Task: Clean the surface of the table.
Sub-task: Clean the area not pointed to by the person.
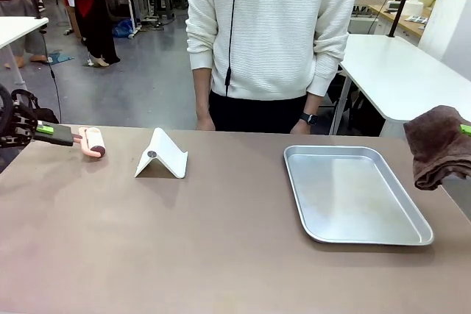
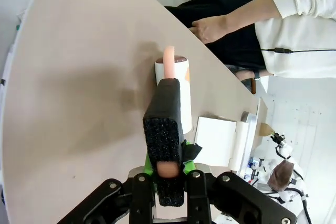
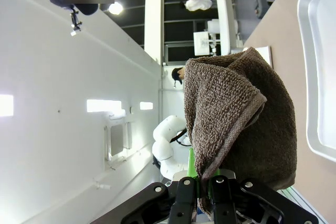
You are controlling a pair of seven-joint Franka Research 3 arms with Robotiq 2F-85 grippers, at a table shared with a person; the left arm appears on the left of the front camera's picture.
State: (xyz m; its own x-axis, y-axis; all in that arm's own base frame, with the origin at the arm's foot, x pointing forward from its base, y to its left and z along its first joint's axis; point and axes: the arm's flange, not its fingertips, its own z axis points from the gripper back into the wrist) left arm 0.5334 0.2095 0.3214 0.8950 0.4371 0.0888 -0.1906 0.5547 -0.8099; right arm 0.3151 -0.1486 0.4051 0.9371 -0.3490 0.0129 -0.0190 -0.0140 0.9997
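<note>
Taupe-brown and matte, the table (image 1: pixel 221 255) spreads across the near side of a workshop, with a white-topped table (image 1: pixel 401 71) behind it beyond the far right corner. On the table's right half lies a shiny rectangular steel tray (image 1: pixel 298 182), flat on the top. Its floor shows as bare metal from rim to rim, with faint dull smears.

Left of the tray, about midway to the table's left edge, a small white stand (image 1: pixel 163 156) sits folded like a tent, with a dark round spot on its near face. It also shows in the left wrist view (image 2: pixel 220 140).

Farther left of the tray, near the far left corner, the left gripper (image 1: pixel 51 133) comes in low over the top. Its jaws are pressed onto the black foam sleeve (image 2: pixel 164 116) around the pink handle of a lint roller (image 1: pixel 94 143), as the left wrist view shows (image 2: pixel 167 169). The white roll (image 2: pixel 181 85) points toward the stand and looks to rest on the table.

Just past the tray's right rim, the right gripper (image 1: pixel 465 129) pinches a brown towel (image 1: pixel 436 146) that hangs in bunched folds. I cannot tell whether the towel touches the table. In the right wrist view the jaws (image 3: pixel 205 187) sit tight together on the towel's lower edge (image 3: pixel 236 124).

Beyond the tray's far rim a person in a white ribbed sweater (image 1: pixel 268 27) stands against the table's far edge. One hand (image 1: pixel 204 121) hangs at that edge, and the other wrist bears a dark watch (image 1: pixel 307 118).
</note>
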